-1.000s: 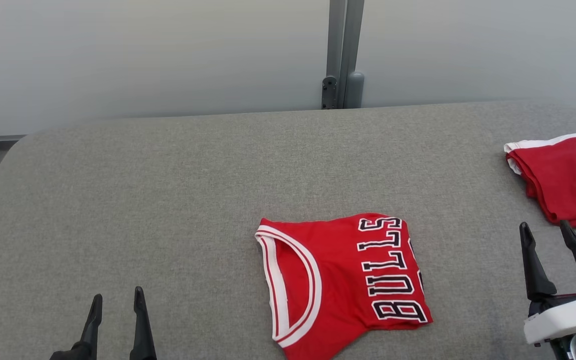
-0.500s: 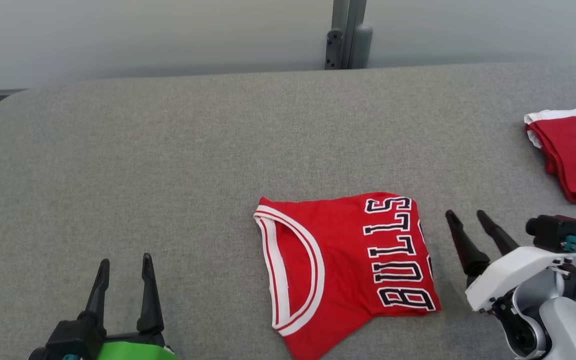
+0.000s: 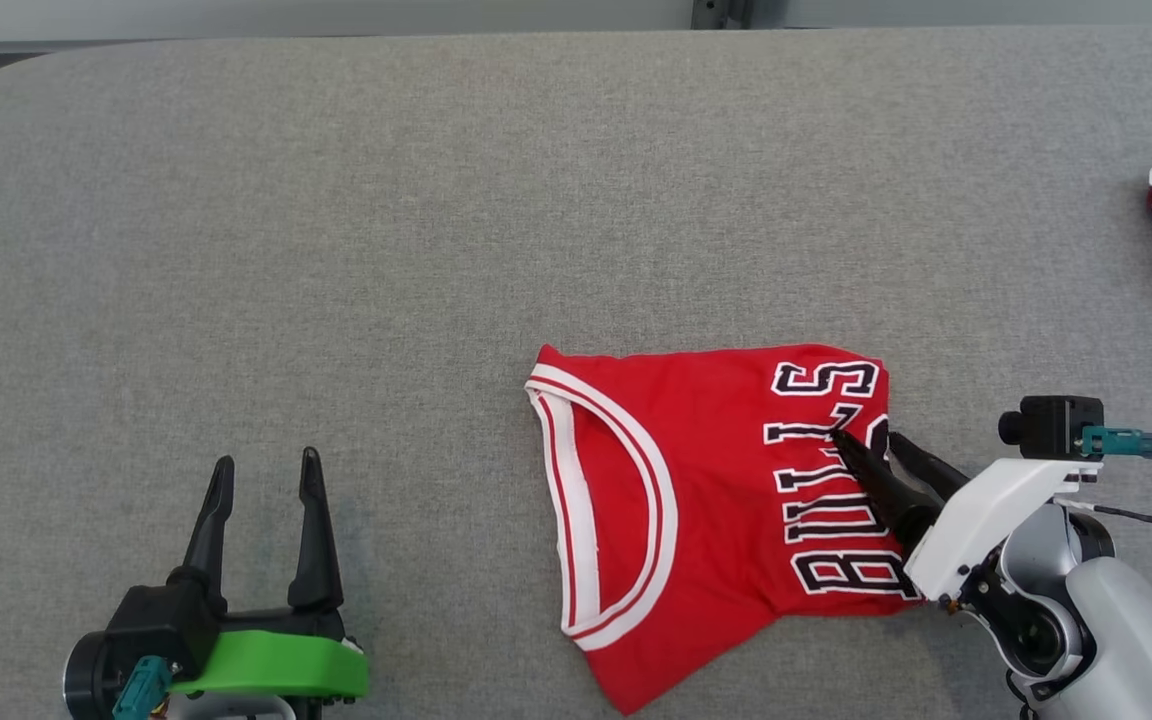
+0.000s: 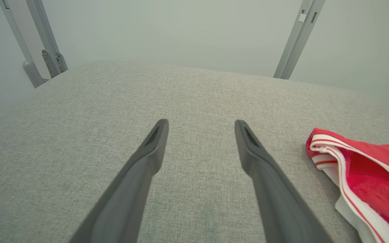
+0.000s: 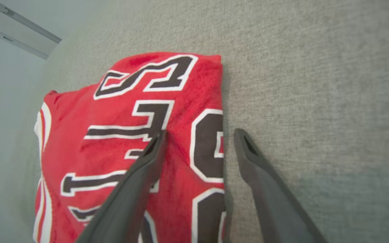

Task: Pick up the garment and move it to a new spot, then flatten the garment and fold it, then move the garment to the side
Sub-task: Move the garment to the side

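Right gripper [image 3: 866,435] has swung in over the right edge of the folded red BULLS jersey [image 3: 706,470], fingers spread astride it; left gripper [image 3: 267,458] hovers spread over the grey table [image 3: 336,250].

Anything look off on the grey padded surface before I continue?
The folded red BULLS jersey is not square: its near-left corner juts out in a point. The right pincer straddles its right edge, open.

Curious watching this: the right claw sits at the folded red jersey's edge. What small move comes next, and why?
Probably lower and close the right gripper. Its open fingers straddle the right edge of the folded jersey, one over the lettering, one over bare table, so pinching there could grip it for moving aside.
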Controlling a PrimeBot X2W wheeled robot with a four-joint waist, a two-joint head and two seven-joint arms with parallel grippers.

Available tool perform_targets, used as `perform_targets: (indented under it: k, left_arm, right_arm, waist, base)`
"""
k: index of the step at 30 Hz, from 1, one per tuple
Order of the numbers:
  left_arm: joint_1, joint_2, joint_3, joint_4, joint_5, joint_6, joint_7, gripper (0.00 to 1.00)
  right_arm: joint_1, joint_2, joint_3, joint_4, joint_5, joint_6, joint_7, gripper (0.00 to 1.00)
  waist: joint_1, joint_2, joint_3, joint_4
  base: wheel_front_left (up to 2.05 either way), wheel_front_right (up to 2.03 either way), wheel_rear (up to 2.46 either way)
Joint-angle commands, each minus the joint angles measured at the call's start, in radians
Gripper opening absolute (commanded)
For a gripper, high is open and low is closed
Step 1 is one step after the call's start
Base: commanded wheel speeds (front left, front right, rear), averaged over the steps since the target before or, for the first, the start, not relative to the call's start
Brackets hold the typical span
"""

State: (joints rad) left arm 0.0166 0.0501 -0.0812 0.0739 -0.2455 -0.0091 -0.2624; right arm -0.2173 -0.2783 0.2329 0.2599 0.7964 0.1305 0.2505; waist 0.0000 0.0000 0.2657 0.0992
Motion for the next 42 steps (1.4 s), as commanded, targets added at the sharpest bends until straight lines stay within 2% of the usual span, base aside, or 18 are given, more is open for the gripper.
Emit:
perform_targets:
  k: [1,2,8,18,22,27,32,42]
  left_arm:
    - [-0.017,0.001,-0.001,0.003,-0.006,0.003,-0.003,1.00]
    - [-0.020,0.001,-0.001,0.004,-0.006,0.004,-0.003,1.00]
    - [-0.008,0.001,0.014,-0.010,0.000,0.003,-0.003,1.00]
    - [-0.052,0.001,0.047,-0.032,0.044,-0.019,-0.003,1.00]
    - [-0.089,0.001,0.044,-0.022,0.077,-0.044,-0.003,1.00]
    - [-0.138,0.002,0.032,-0.014,0.107,-0.063,-0.003,1.00]
    - [-0.168,0.002,0.031,-0.016,0.124,-0.068,-0.003,1.00]
    - [-0.144,0.002,0.058,-0.029,0.141,-0.070,-0.003,1.00]
  right_arm:
    - [-0.006,-0.007,0.013,0.008,0.010,0.000,0.009,0.45]
    - [-0.010,-0.014,0.015,0.008,0.015,0.000,0.006,0.00]
    - [-0.053,-0.053,-0.011,-0.013,0.058,0.000,-0.018,0.00]
    - [-0.270,-0.148,-0.077,-0.004,0.032,0.000,0.006,0.00]
    - [-0.371,-0.175,-0.100,0.006,0.006,0.000,0.021,0.00]
    - [-0.499,-0.200,-0.130,0.046,-0.034,0.000,0.035,0.00]
    - [-0.609,-0.230,-0.169,0.086,-0.050,0.000,0.059,0.00]
    - [-0.711,-0.261,-0.262,0.172,-0.104,0.000,0.140,0.00]
  waist:
    - [0.0000,0.0000,0.014,0.012]
    - [0.0000,0.0000,0.016,0.012]
    - [0.0000,0.0000,0.029,-0.038]
    - [0.0000,0.0000,0.105,-0.237]
    - [0.0000,0.0000,0.151,-0.294]
    - [0.0000,0.0000,0.202,-0.310]
    - [0.0000,0.0000,0.239,-0.297]
    - [0.0000,0.0000,0.251,-0.285]
  base:
    - [0.00,0.00,0.00]
    - [0.00,0.00,0.00]
    - [0.00,0.00,0.00]
    - [0.00,0.00,0.00]
    - [0.00,0.00,0.00]
    - [0.00,0.00,0.00]
    - [0.00,0.00,0.00]
    - [0.00,0.00,0.00]
